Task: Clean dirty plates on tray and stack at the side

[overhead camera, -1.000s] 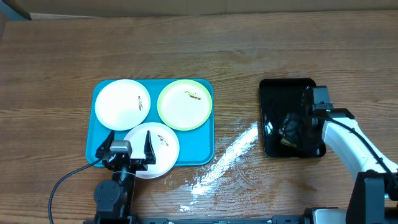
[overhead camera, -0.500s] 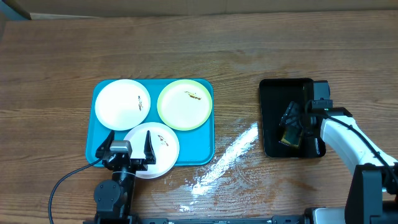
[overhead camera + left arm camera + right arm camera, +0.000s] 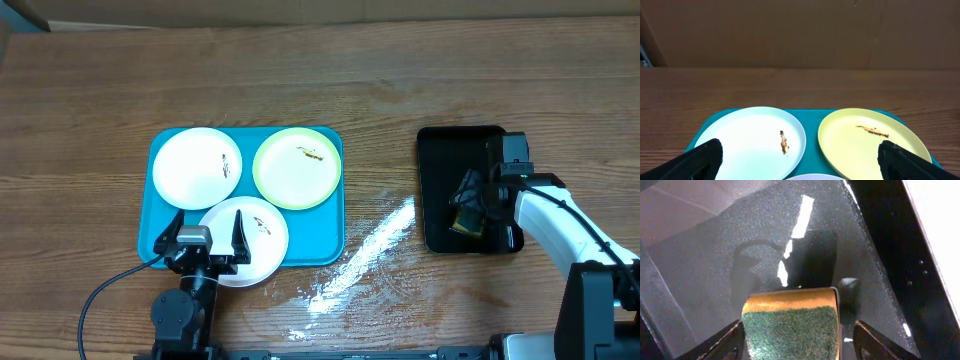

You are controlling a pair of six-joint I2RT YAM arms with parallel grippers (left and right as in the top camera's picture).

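Turquoise plastic forms the large tray point(image 3: 331, 238) at the left of a wooden table point(image 3: 400, 70), and all three plates lie on it. The left gripper point(image 3: 204, 236) hangs over the tray's near edge with its two black fingers point(image 3: 704, 160) spread wide and nothing between them. Directly beneath it sits one white plate point(image 3: 256, 236), marked with a small dark speck. Beyond the gripper and a little to its left is a second white plate point(image 3: 196, 167) carrying a short brown streak. Beyond it to the right is the pale yellow-green plate point(image 3: 297, 167) with a thin brown smear. The two far plates lie side by side, and the near plate appears to overlap both their edges. A shiny wet-looking patch point(image 3: 365, 250) covers the wood between the two arms. Well to the right, the right gripper point(image 3: 476, 203) reaches down into a glossy black tray point(image 3: 440, 160). A sponge point(image 3: 790, 325), with an orange-brown layer and a green scouring face, sits between its fingers point(image 3: 725, 341). One finger meets the sponge's edge while the other stands just beside it. Whether the jaws are pressing on the sponge cannot be told.
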